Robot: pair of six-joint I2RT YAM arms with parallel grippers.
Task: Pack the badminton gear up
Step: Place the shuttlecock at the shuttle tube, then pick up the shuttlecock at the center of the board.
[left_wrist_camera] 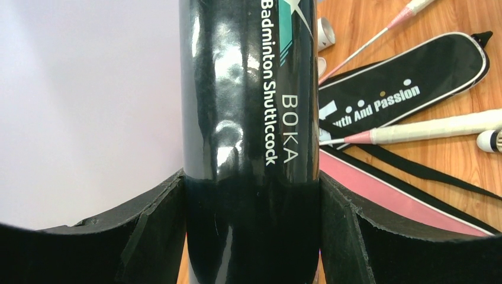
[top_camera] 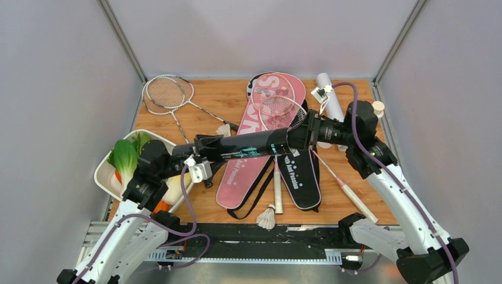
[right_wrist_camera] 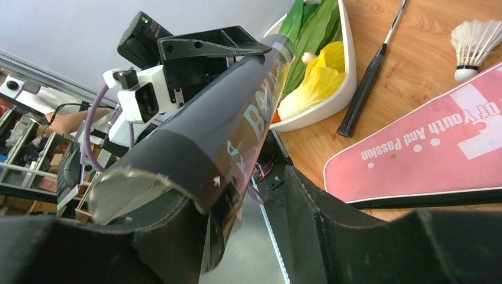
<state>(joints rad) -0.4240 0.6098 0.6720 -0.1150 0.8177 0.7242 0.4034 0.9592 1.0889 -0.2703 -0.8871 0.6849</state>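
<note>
A black shuttlecock tube [top_camera: 248,147] hangs level above the table between both arms. My left gripper [top_camera: 216,147] is shut on its left part; in the left wrist view both pads press the tube [left_wrist_camera: 248,118] at my left gripper [left_wrist_camera: 251,225]. My right gripper [top_camera: 299,137] is at the tube's right, open end. In the right wrist view the tube [right_wrist_camera: 225,118] rests against one finger of my right gripper [right_wrist_camera: 248,231], with a clear gap to the other. Below lie a pink bag [top_camera: 248,171], a black bag [top_camera: 302,177], pink rackets [top_camera: 275,97], silver rackets [top_camera: 169,94], a white tube [top_camera: 331,100] and shuttlecocks [top_camera: 267,219].
A white tray [top_camera: 100,177] of vegetables sits at the left edge under my left arm. A small bottle with a tan cap [top_camera: 377,107] stands at the right wall. A second shuttlecock [top_camera: 224,129] lies beside the silver rackets' shafts.
</note>
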